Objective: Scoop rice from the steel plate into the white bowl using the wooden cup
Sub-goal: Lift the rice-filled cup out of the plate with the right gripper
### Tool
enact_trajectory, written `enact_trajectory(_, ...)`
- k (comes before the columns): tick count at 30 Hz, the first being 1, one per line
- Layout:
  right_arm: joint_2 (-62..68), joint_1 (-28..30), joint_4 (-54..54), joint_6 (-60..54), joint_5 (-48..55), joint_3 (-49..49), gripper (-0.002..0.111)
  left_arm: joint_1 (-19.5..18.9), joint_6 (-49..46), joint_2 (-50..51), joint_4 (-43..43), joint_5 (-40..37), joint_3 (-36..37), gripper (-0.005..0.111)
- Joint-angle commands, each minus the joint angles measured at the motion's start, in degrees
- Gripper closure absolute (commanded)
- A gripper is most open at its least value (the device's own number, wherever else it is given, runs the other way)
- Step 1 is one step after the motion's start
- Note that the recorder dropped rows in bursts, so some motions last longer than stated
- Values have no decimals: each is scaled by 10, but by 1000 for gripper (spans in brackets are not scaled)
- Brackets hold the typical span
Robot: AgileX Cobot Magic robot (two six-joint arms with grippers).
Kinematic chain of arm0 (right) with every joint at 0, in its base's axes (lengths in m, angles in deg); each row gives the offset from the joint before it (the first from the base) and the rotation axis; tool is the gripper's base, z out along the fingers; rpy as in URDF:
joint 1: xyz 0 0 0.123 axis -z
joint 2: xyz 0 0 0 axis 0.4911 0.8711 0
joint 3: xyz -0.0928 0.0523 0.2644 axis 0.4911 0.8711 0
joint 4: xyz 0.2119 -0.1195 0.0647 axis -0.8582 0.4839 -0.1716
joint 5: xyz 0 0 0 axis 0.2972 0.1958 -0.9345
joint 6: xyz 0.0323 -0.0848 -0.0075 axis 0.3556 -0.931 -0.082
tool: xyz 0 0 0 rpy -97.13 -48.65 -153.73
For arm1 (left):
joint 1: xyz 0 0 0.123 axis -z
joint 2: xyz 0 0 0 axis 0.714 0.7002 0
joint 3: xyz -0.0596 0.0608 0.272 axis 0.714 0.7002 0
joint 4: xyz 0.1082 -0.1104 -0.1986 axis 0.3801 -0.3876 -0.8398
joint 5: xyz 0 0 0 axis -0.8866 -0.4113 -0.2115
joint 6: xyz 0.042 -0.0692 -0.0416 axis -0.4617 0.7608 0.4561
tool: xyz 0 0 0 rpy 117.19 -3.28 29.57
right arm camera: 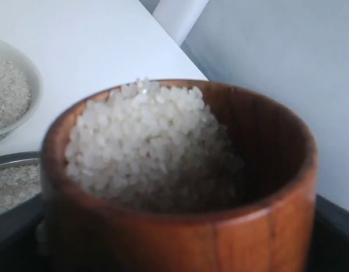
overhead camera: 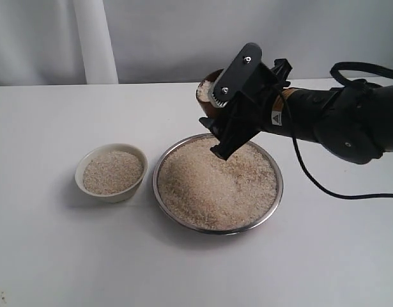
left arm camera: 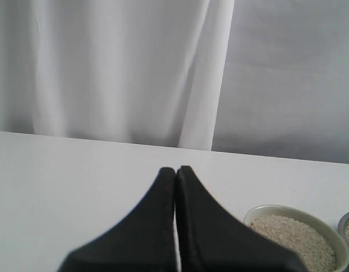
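The right gripper (overhead camera: 216, 121) is clamping the wooden cup (right arm camera: 163, 238) between its jaws and holding it raised in the air, mouth up. The cup is carrying a heaped load of rice (right arm camera: 146, 141). Directly beneath the gripper, the steel plate (overhead camera: 215, 230) is lying wide and well filled with grain. The white bowl (overhead camera: 110, 195) is sitting lower and off to the gripper's side, toward the other arm, just beside the plate.

The left gripper (left arm camera: 175, 170) is resting with its jaws pressed together, holding nothing, and the bowl is showing just ahead of it.

The likeliest trouble is spilling. The grains are mounding near the cup's rim, so a tilt or jerk on the way across could be shedding rice onto the table (overhead camera: 55, 115). The bowl is already looking nearly full, so a quick pour could be sending grains over its edge.

The table is plain, white and smooth, so loose grains would be scattering easily. A pale curtain (left arm camera: 106, 68) is hanging behind it.
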Motion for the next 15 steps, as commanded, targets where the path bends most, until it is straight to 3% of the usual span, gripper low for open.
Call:
enact_trajectory(1,-4,-3,-4,-4,-12,-5,108,3,3,0,-3,2,1,107)
enact_trajectory(15,90,-110,-6,-9,185,-218,108,3,3,0,-3,2,1,107)
